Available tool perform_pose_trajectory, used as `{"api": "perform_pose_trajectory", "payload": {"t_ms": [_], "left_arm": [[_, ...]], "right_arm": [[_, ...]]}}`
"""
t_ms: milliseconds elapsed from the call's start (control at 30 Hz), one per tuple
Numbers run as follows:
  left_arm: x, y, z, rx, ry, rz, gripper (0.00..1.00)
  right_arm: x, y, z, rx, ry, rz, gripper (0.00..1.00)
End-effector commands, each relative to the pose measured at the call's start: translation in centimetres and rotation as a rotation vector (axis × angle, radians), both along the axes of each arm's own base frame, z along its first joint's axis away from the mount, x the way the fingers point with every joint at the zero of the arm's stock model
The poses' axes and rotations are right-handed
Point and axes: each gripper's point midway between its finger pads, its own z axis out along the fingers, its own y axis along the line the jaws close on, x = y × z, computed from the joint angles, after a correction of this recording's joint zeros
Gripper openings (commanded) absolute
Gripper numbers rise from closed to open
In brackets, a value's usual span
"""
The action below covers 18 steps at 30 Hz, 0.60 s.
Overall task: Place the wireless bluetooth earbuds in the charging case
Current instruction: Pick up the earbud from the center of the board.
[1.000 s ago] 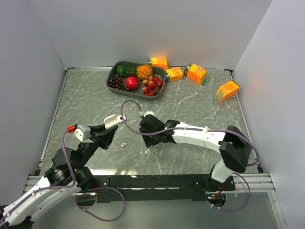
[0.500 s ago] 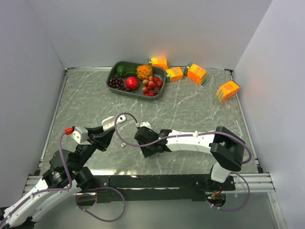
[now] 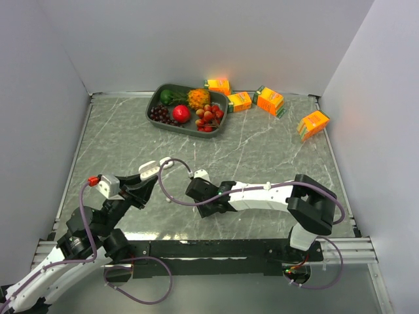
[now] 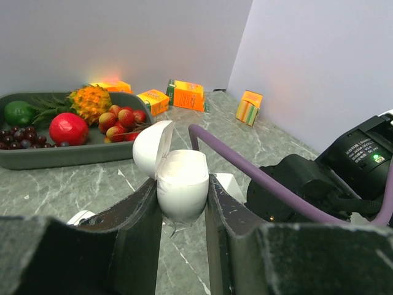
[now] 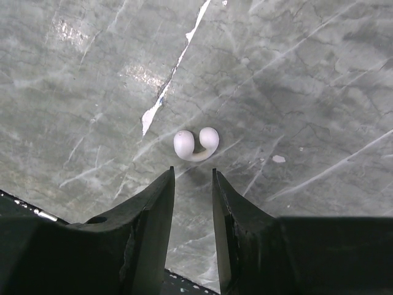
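Observation:
My left gripper [image 4: 182, 182] is shut on a white charging case [image 4: 182, 183] with its round lid [image 4: 151, 147] flipped open, held above the table. In the top view the case [image 3: 151, 168] sticks out of the left gripper [image 3: 146, 174] toward the far right. My right gripper [image 5: 193, 173] is open and points down at the table. One small white earbud [image 5: 195, 144], curved with two rounded ends, lies just beyond its fingertips. In the top view the right gripper [image 3: 203, 203] hides this earbud. The other earbuds are not clearly visible.
A dark tray [image 3: 152, 104] of fruit stands at the back. Orange cartons [image 3: 270, 100] lie beside it, one [image 3: 313, 123] near the right wall. A purple cable [image 3: 171, 161] loops between the two arms. The table's near edge [image 5: 37, 212] is close below the right gripper.
My right gripper has moved toward the near side and come down over the earbud on the table. My left gripper has drawn slightly back with the case still in it.

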Motion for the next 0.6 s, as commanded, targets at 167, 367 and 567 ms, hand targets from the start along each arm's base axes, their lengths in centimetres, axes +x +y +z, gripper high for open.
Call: {"api": "perform_pose_trajectory", "payload": {"t_ms": [167, 367, 567], "left_arm": [[-0.4, 0.5, 1.8, -0.045, -0.022, -0.003, 0.01], [-0.4, 0.4, 1.8, -0.045, -0.021, -0.005, 0.01], [-0.5, 0.5, 1.8, -0.048, -0.02, -0.004, 0.01]], "right_arm": [[1.6, 1.6, -0.1, 0.008, -0.041, -0.016, 0.27], [2.6, 1.7, -0.3, 0.008, -0.03, -0.042, 0.23], [3.1, 1.9, -0.7, -0.017, -0.028, -0.04, 0.33]]}}
